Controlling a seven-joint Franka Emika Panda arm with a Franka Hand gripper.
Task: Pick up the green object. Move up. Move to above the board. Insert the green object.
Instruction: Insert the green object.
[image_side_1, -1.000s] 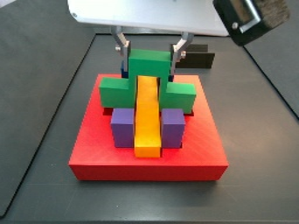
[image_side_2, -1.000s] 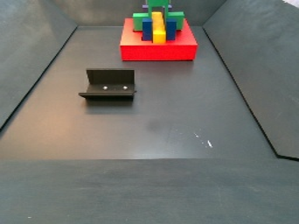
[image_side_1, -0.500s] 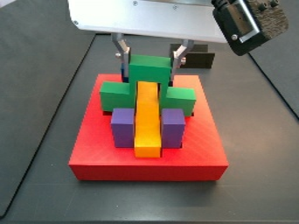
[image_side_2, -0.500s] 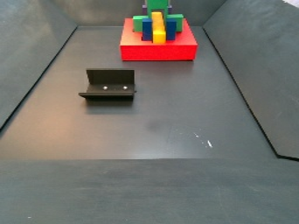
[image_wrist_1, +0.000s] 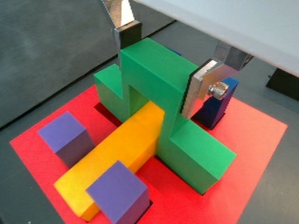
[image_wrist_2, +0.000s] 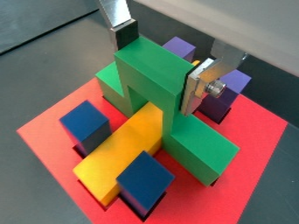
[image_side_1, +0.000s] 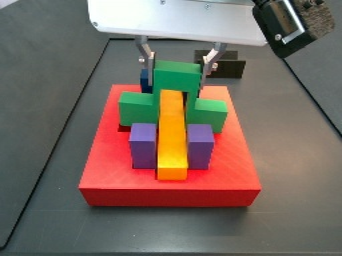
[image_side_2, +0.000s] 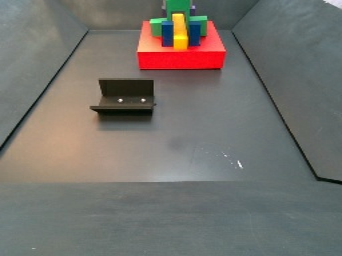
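Barely anything has shifted over the last second: the white wrist housing sits a touch differently in a side view, and the green object (image_side_1: 171, 95) has shifted slightly on the board (image_side_1: 120, 180), straddling the far end of the yellow bar (image_side_1: 171, 135).

So the gripper (image_side_1: 174, 62) is right over the raised middle cube, with one finger (image_wrist_1: 208, 90) flat against one face and the other down the opposite face, clamped on it as far as I can tell. The piece lies directly under the hand, nothing to chase sideways. Its long axis runs across the bar, low cubes either side, and the plates close across the bar too.

My read is that the insert is basically done or in its last bit of travel: the low cubes look seated on the red slab, though I can't see into the slot.

Materials-wise it's all smooth, matte, hard-edged blocks, so no give. The purple blocks (image_side_1: 139, 143) flank the bar at the near end, and blue blocks (image_wrist_2: 86, 122) show in a wrist view. The fixture (image_side_2: 124, 97) sits well apart on the dark floor.
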